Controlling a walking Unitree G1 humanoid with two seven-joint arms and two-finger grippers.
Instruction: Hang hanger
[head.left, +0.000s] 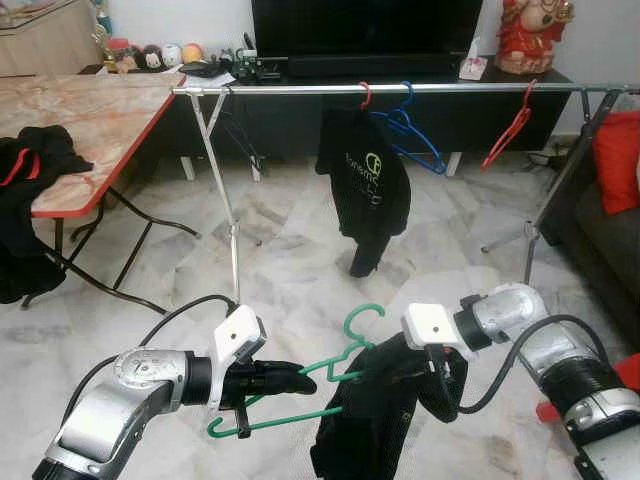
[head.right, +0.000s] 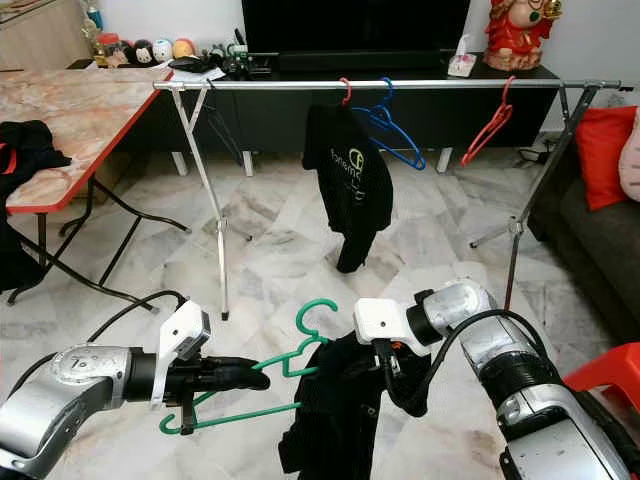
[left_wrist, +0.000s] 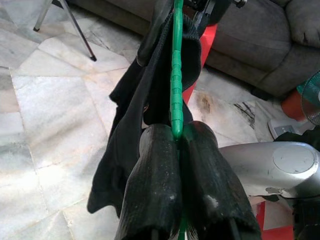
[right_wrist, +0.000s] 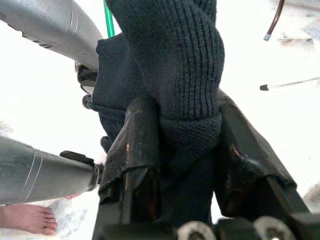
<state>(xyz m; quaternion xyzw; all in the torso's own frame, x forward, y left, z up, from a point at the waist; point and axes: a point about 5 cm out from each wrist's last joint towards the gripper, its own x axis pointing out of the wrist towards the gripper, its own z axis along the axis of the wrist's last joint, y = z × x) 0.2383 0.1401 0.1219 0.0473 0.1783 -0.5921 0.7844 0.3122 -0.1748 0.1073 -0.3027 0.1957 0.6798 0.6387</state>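
Black shirt (head.left: 365, 185) hanging on the rail (head.left: 400, 88), 12 o'clock: pale logo with lettering below, too small to read.

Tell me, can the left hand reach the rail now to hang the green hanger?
Probably not yet. The left hand grips the green hanger low, and the rail stands well ahead across bare floor. Nothing blocks the way; the robot likely must step closer.

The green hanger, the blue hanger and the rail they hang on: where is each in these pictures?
green hanger (head.left: 362, 318): left eye view, on its hook.
blue hanger (head.left: 412, 133): left eye view, on its upper arm below the hook.
rail (head.left: 300, 89): left eye view, on a bare stretch of the silver bar.
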